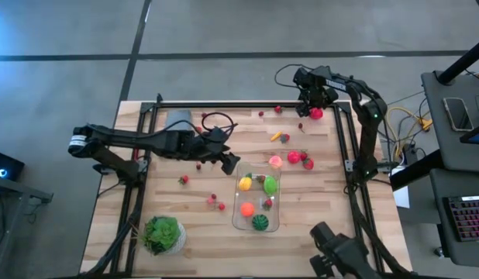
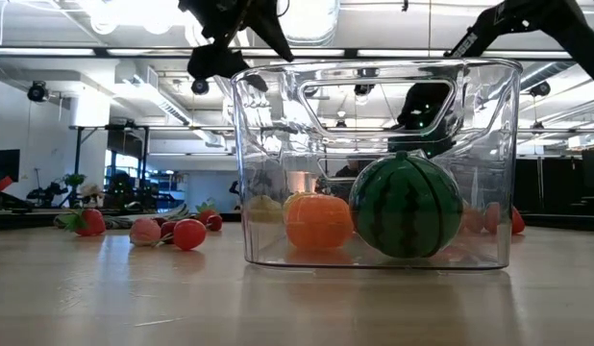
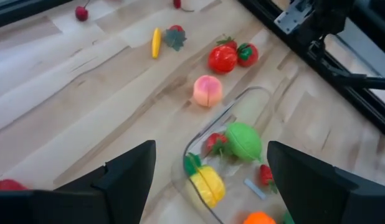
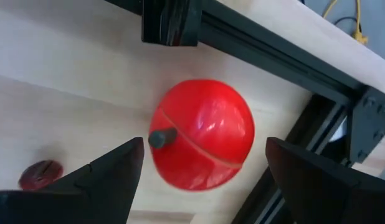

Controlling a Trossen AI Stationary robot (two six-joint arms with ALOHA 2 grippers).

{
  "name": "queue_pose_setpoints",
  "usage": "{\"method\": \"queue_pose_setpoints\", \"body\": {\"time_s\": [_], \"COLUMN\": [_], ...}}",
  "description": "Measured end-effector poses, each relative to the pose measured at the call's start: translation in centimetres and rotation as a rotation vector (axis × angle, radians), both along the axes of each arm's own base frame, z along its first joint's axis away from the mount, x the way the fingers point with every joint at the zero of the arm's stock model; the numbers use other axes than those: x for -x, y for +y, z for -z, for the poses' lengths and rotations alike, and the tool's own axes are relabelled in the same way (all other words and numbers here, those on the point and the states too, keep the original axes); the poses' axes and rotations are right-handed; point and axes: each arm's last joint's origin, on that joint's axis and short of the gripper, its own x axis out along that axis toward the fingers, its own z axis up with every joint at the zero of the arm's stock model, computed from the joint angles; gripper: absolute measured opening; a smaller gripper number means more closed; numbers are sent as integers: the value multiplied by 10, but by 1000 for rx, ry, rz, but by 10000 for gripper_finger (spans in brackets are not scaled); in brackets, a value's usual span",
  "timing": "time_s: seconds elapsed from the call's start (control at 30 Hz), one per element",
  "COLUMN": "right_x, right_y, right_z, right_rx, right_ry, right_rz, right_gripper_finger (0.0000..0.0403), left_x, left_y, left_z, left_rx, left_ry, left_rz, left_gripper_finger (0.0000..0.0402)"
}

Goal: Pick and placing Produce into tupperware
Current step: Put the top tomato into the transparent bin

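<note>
The clear tupperware (image 1: 256,227) stands near the table's front middle. It holds a yellow piece (image 1: 245,183), a green piece (image 1: 270,184), an orange piece (image 1: 247,208), two small strawberries (image 1: 267,203) and the striped green ball (image 1: 260,222). My left gripper (image 1: 228,161) is open and empty, above the table by the tupperware's far left corner (image 3: 242,99). My right gripper (image 1: 313,105) is open at the far right. Its fingers stand on either side of a red apple (image 4: 202,134) that lies on the table, without touching it.
Loose on the table lie a peach (image 1: 275,161), a tomato (image 1: 294,156), a strawberry (image 1: 307,163), a yellow piece (image 1: 276,136) and several small red berries (image 1: 216,203). A potted plant (image 1: 163,235) stands at the front left and a grey cloth (image 1: 177,118) at the far left. A black frame rail (image 4: 273,50) runs close behind the apple.
</note>
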Motion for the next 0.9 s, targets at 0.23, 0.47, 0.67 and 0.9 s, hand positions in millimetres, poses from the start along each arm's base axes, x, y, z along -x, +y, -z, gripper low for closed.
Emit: {"method": "queue_pose_setpoints", "body": {"time_s": [0.23,0.47,0.67,0.9], "right_x": [4,2,4,4], "right_y": [-4,-3,1,7], "right_z": [3,3,2,-7], "right_rx": [-9,-39,-70,-88], "right_ry": [-7,-57,-39,-28], "right_rz": [-24,-11,-2,-2], "right_gripper_finger": [326,294,266,263], "left_x": [2,2,4,4], "left_y": [1,3,4,3], "left_z": [2,2,7,8], "left_rx": [14,13,14,13], "left_ry": [22,26,58,59], "left_rz": [-19,-22,-26,-26], "left_gripper_finger": [293,293,293,293]}}
